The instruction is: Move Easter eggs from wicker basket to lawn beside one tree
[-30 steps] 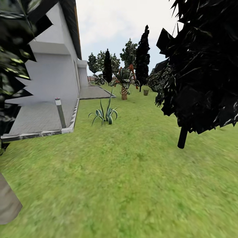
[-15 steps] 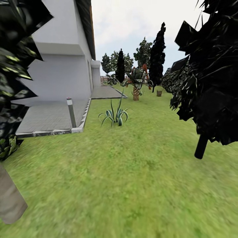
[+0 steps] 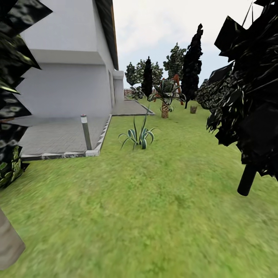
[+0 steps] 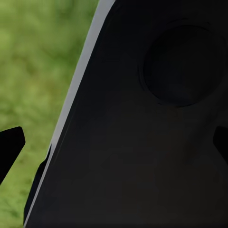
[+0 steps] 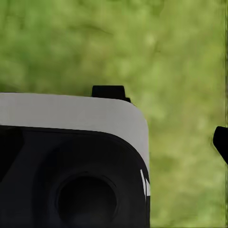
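A small brown wicker basket (image 3: pixel 193 109) stands far off on the lawn (image 3: pixel 154 200), to the right of a short palm. The three eggs are out of view at this distance. A thick grey-brown tree trunk (image 3: pixel 7 243) rises at the near left edge, with blocky dark leaves above it. In the left wrist view my left gripper (image 4: pixel 114 145) is open, one dark fingertip at each side edge, in front of my dark body. My right gripper (image 5: pixel 114 142) hangs over grass, one fingertip (image 5: pixel 221 142) at the picture's edge, and looks open and empty.
A white house (image 3: pixel 65 81) with a paved terrace (image 3: pixel 58 135) and a short bollard (image 3: pixel 85 132) lies on the left. An agave (image 3: pixel 138 137) grows mid-lawn. A black cypress with a dark trunk (image 3: pixel 247 179) stands close on the right. The palm (image 3: pixel 165 104) is farther back.
The whole head picture has shifted right and slightly down, so the camera has turned left. Nothing in the garden has moved by itself.
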